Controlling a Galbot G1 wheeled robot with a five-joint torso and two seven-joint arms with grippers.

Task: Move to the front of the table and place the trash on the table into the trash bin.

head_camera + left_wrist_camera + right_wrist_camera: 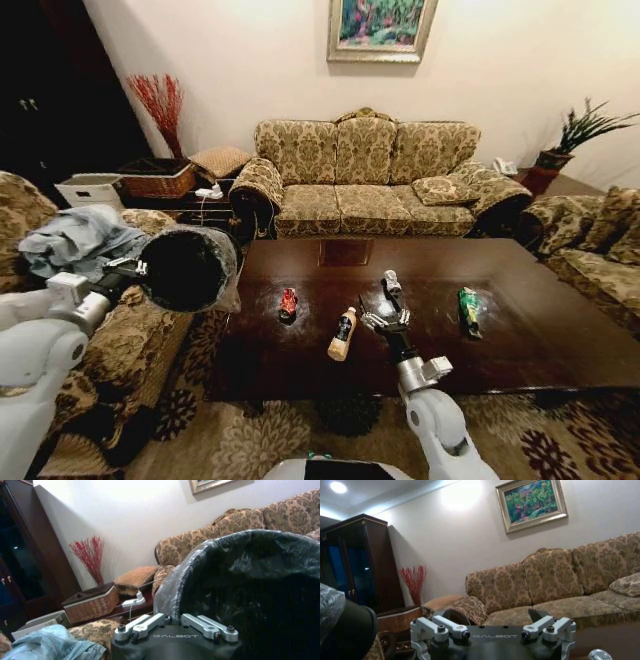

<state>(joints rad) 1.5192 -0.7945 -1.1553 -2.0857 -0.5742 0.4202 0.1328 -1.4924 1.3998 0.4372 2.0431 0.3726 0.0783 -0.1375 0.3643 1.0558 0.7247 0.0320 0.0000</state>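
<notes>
The table (520, 340) of dark glossy wood lies in front of me. The trash on it is a red can (288, 302), a tan bottle (343, 334), a silvery can (392, 283) (599, 655) and a green packet (468, 310). My right gripper (377, 303) (492, 630) hovers open over the table between the bottle and the silvery can, with nothing between its fingers. My left gripper (130, 268) (175, 624) is shut on the rim of the black trash bin (190, 267) (250, 592). It holds the bin in the air, tilted, left of the table's left end.
A patterned sofa (365, 170) stands behind the table, with armchairs at the left (130, 340) and right (590, 245). Blue clothes (75, 240) lie on the left chair. A wicker basket (155, 180) and a side table sit at the back left. A rug (250, 430) covers the floor.
</notes>
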